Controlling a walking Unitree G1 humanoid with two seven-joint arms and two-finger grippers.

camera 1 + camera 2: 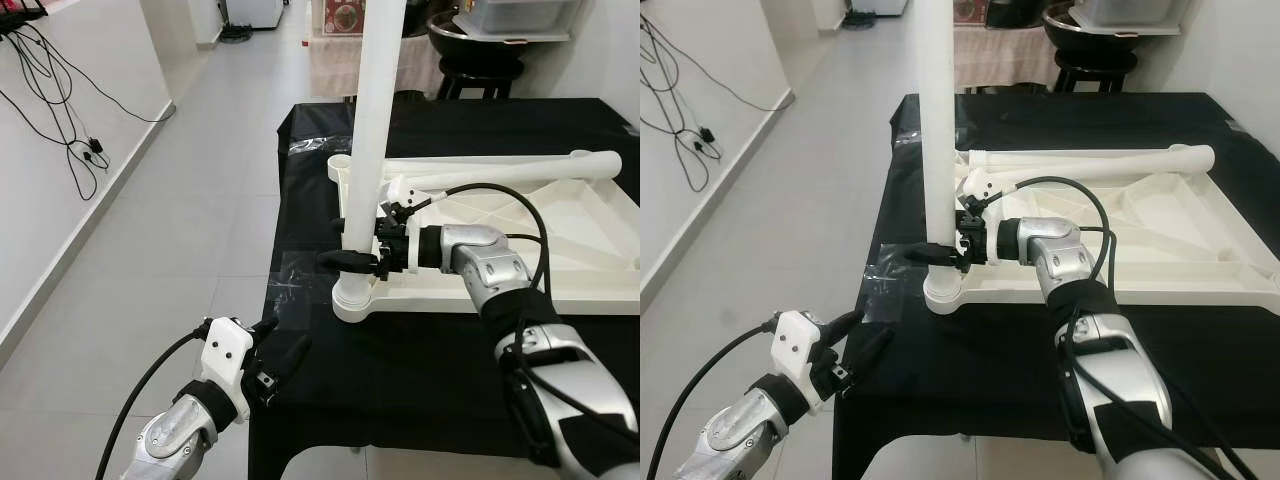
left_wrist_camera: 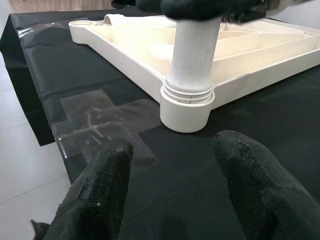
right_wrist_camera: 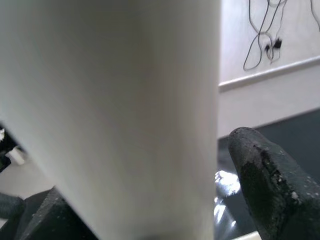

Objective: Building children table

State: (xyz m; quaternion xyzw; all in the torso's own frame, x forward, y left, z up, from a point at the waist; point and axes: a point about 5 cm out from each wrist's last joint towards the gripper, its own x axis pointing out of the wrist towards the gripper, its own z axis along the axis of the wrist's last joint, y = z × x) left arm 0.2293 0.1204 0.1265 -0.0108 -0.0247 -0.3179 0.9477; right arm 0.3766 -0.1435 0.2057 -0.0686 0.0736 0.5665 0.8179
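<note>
A white plastic tabletop (image 1: pixel 560 288) lies upside down on a black-covered table (image 1: pixel 420 370). One white leg (image 1: pixel 372 120) stands upright in the front-left corner socket (image 1: pixel 352 300). My right gripper (image 1: pixel 352 258) is open around this leg just above the socket; the right wrist view has the leg (image 3: pixel 115 110) close up with one finger (image 3: pixel 270 180) beside it. A second leg (image 1: pixel 500 168) lies across the tabletop's far side. My left gripper (image 1: pixel 278 352) hovers open and holding nothing at the table's front-left edge, pointing toward the socket (image 2: pixel 186 110).
Clear tape patches (image 1: pixel 298 272) shine on the black cloth near the socket. To the left is open tiled floor (image 1: pixel 180 230), with cables (image 1: pixel 70 140) hanging on the white wall. Behind the table stands a black stool (image 1: pixel 480 70).
</note>
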